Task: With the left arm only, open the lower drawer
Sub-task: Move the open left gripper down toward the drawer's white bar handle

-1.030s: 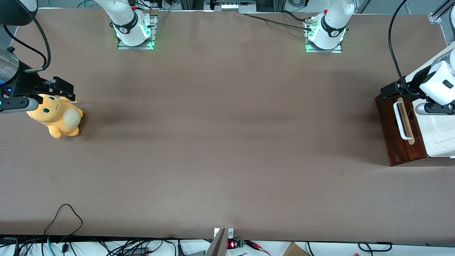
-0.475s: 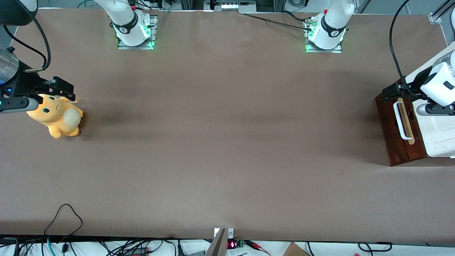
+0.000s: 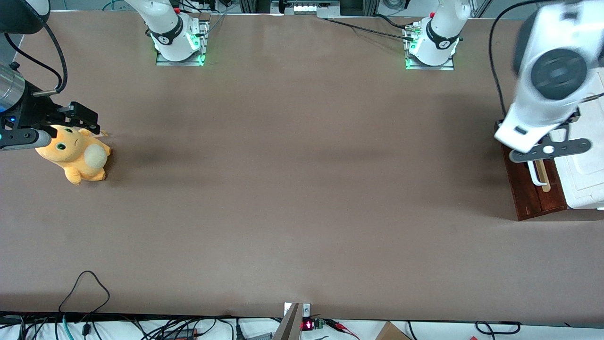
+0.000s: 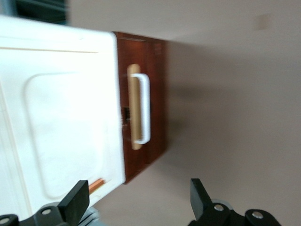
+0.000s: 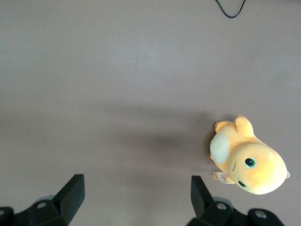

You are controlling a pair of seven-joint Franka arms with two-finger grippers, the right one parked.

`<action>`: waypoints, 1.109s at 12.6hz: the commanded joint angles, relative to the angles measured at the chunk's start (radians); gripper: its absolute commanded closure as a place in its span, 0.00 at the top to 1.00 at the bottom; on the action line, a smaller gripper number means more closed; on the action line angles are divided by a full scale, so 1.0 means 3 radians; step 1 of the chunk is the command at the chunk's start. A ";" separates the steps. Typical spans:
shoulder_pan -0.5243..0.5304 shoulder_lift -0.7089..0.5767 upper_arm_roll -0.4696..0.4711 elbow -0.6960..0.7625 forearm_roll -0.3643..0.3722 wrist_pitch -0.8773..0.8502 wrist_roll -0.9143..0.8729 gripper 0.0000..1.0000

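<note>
The glossy white left arm (image 3: 547,80) with dark grey joint panels hangs over the working arm's end of the brown surface (image 3: 292,189), its small black gripper (image 4: 138,202) spread wide with nothing between the two fingertips (image 4: 77,200). Below the gripper, and apart from it, sits the lower drawer (image 4: 146,103), a dark reddish-brown wooden front carrying a white U-shaped bar handle (image 4: 143,108) over a tan strip. The drawer front sits flush with the cabinet body, shut. Just beside the drawer front, also beneath the gripper, lies the white cabinet lid (image 4: 61,113), a copper-coloured handle (image 4: 96,184) showing at its edge close to one fingertip. In the front view the arm's wrist covers part of the drawer front (image 3: 528,189). Well apart from the gripper, toward the parked arm's end, an orange plush toy (image 3: 75,156) lies on the surface.
</note>
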 commanded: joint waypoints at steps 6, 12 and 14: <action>0.0045 0.0606 -0.0283 -0.1152 0.1626 -0.0169 -0.1740 0.92; 0.0157 0.1317 -0.0278 -0.1332 0.2481 -0.0455 -0.2349 0.88; 0.0188 0.1455 -0.0273 -0.1312 0.2574 -0.0461 -0.2417 0.88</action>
